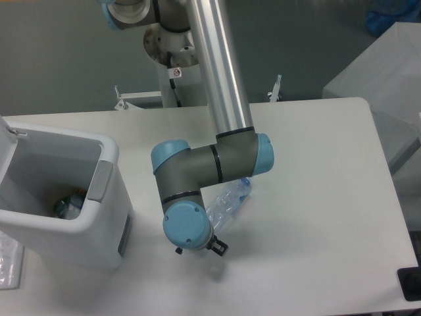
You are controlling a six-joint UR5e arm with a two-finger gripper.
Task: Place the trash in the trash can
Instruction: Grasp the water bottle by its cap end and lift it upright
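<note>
Lying on table (316, 197), flattened clear water bottle (227, 203) with blue cap sat partly under arm's wrist. Gripper mostly hidden below wrist — open. White trash can (99, 224) stood open at left — well apart.

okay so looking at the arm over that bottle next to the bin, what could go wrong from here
The arm's wrist mostly hides the gripper, which is open and not yet holding the plastic bottle; a shallow grasp on that flattened, slippery body might slip when lifted.

The trash can stands close beside the wrist, so a low swing toward it might clip its near wall.

The bin already holds some items, though there looks to be room.
</note>
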